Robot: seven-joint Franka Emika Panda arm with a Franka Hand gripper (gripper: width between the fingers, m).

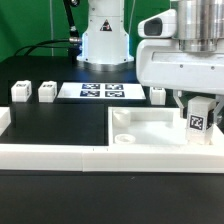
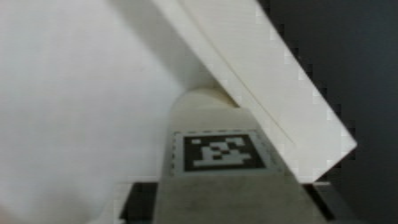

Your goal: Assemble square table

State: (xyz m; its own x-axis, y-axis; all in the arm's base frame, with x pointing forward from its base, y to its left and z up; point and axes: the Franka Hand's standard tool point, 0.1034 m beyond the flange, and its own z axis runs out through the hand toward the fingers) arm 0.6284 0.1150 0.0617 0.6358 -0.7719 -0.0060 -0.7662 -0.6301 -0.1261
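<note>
The white square tabletop [image 1: 150,128] lies on the black table at the exterior view's right, with a raised rim and round corner sockets. My gripper [image 1: 197,106] is shut on a white leg [image 1: 197,120] with a black-white tag, holding it upright over the tabletop's corner at the exterior view's right. In the wrist view the leg [image 2: 219,150] sits between my dark fingers [image 2: 153,200], above the tabletop's flat face [image 2: 71,100] and beside its rim [image 2: 267,80]. I cannot tell whether the leg touches the tabletop. Three more legs stand behind: two [image 1: 20,92] [image 1: 47,92] at the left, one [image 1: 158,95] near the tabletop.
The marker board [image 1: 100,91] lies flat at the back middle. A long low white border wall [image 1: 60,152] runs along the front and turns up at the exterior view's left [image 1: 5,122]. The robot's base [image 1: 103,35] stands behind.
</note>
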